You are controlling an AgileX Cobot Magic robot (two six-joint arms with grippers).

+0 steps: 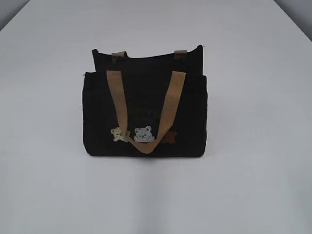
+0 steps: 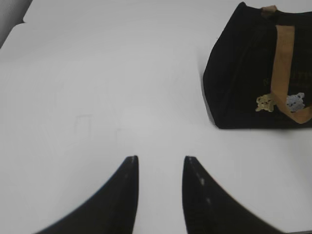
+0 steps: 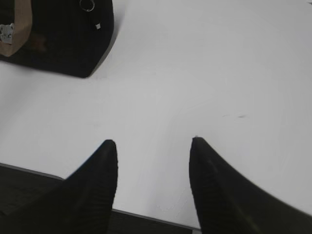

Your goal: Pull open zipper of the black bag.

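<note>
We see the black bag (image 1: 145,114) standing upright near the middle of the white table (image 1: 253,185), with its tan handle (image 1: 146,109) hanging down over the bear patches (image 1: 138,134) on the front. In the right wrist view the small silver ring (image 3: 87,6) of the zipper hangs at the end of the bag. The left gripper (image 2: 159,163) is partly open over bare table, well apart from the bag. The right gripper (image 3: 153,145) is open wider and holds nothing.
</note>
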